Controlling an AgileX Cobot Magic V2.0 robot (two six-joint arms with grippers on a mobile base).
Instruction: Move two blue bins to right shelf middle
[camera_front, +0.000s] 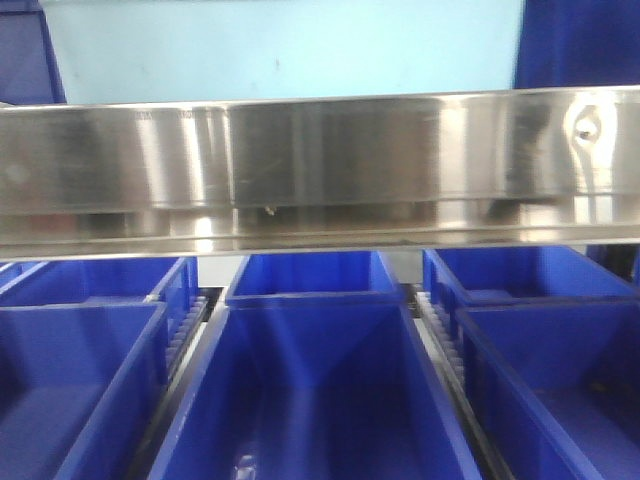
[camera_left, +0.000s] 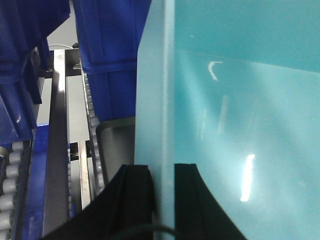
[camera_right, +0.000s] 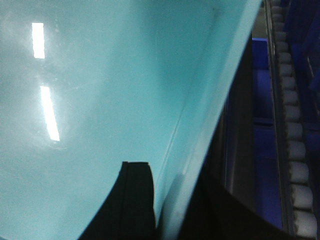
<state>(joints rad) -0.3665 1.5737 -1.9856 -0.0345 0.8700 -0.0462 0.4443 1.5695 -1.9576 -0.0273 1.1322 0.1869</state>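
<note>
Grip on both sides, I see: left tool (camera_left: 162, 167) and right tool (camera_right: 172, 175) each pinch wall of pale turquoise plastic bin (camera_front: 280, 50), showing above brushed steel shelf rail (camera_front: 320, 170); dark blue plastic bins (camera_front: 310, 380) sit lower, on roller lanes (camera_right: 292, 145)

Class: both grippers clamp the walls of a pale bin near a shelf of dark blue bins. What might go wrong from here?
1. The left gripper and right gripper each pinch only a thin wall of the pale bin; uneven arm motion might tilt or drop it.
2. The steel beam crosses just below it in the front view, so it could catch there.
3. The dark blue bins sit packed underneath; a dropped bin would likely hit them.
</note>
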